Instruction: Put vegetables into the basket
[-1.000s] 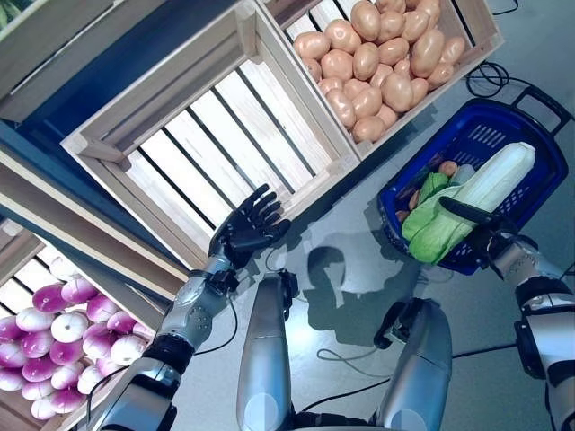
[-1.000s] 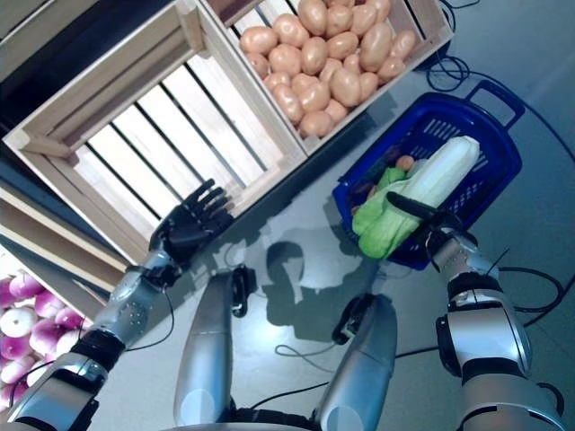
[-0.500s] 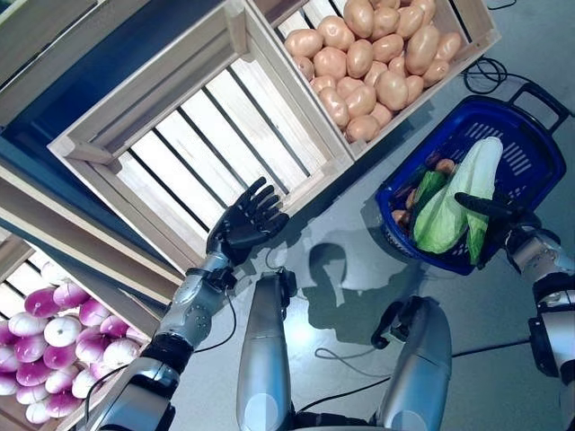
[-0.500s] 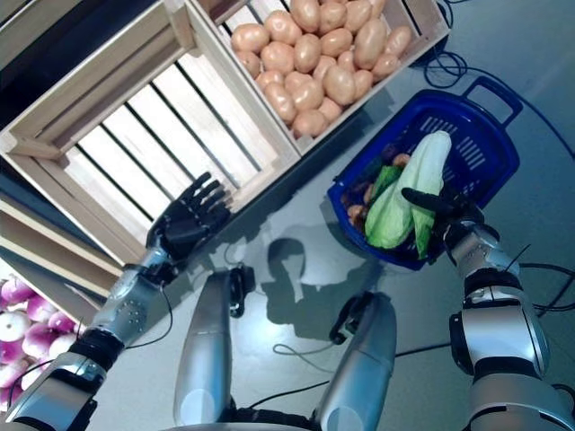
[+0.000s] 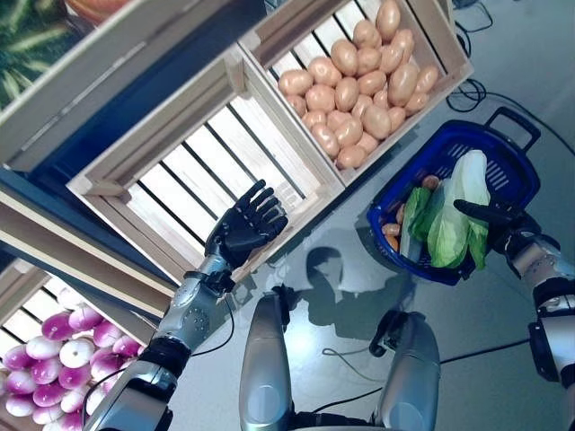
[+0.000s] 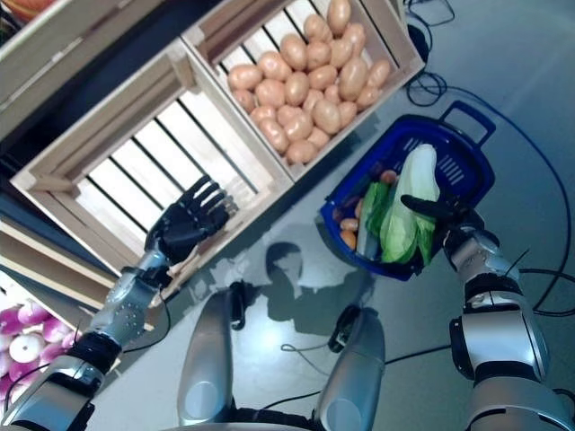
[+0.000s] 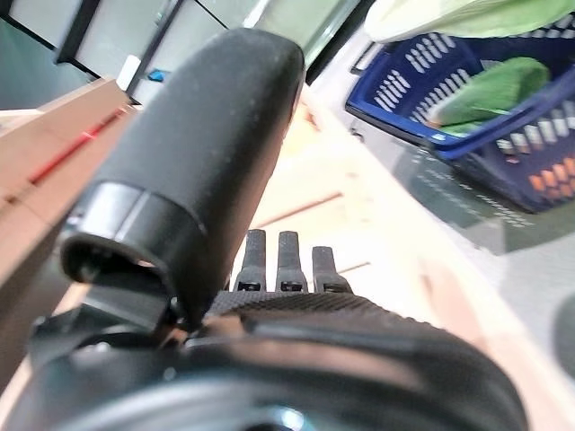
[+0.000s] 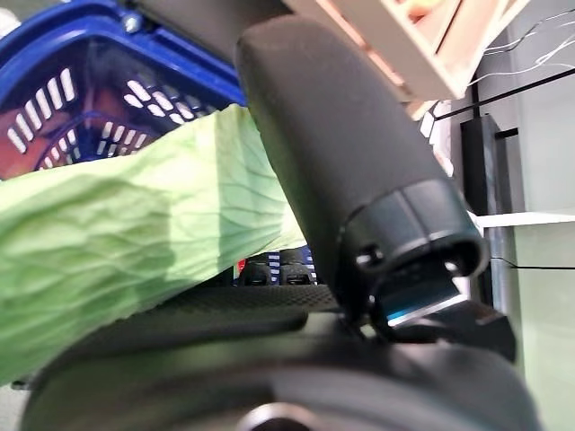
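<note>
Cabbage (image 5: 458,211) above basket (image 5: 512,153), held in right hand (image 5: 499,224)

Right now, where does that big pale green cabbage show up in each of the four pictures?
Left eye view: cabbage at right, held over the blue basket.
Right eye view: right of centre, over the same basket.
Left wrist view: top edge, above the basket.
Right wrist view: fills the left.
Shared landmark: the blue basket.

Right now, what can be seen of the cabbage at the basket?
The cabbage is long, with a white stalk end and crinkled pale green leaves. It is held tilted above the blue basket, stalk end toward the far rim, leaves at the near rim, over a cucumber and small orange vegetables. The right hand holds its leafy end, thumb across the top, leaves against the palm in the right wrist view.
</note>
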